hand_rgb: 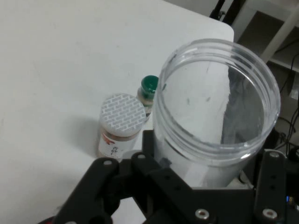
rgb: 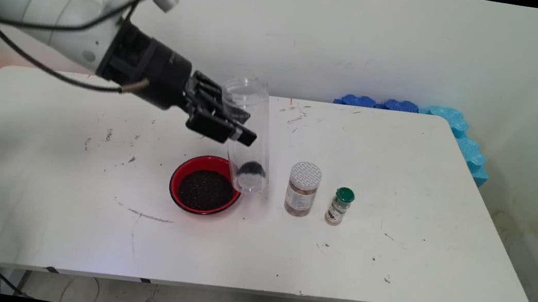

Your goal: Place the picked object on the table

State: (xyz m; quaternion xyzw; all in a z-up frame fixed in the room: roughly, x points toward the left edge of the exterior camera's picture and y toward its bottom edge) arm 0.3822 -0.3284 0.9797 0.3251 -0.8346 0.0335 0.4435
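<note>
White surface (rgb: pixel 391 250) fills most of the main view, pale wall behind it, blue foam pieces (rgb: pixel 439 122) stacked at its far right corner. Arm enters from upper left of frame; black claw (rgb: pixel 230 128) is clamped round a tall clear plastic jar (rgb: pixel 249 133), open mouth up, slightly tilted, a small clump of dark grains at its bottom. Jar's base sits just over the right rim of a red bowl (rgb: pixel 205 190) at centre frame, bowl filled with dark grains. Cannot tell if jar touches the bowl or surface. Right of the jar, near it, stands a jar with white patterned lid (rgb: pixel 303 189) holding brownish contents; just right of that a small spice bottle with green cap (rgb: pixel 340 205), both upright, apart from each other. Hand view: jar mouth fills the right centre of the frame between the claw's black linkage; white-lid jar and green-cap bottle show left of it, below centre. Scuffs and dark specks dot the surface left of centre
</note>
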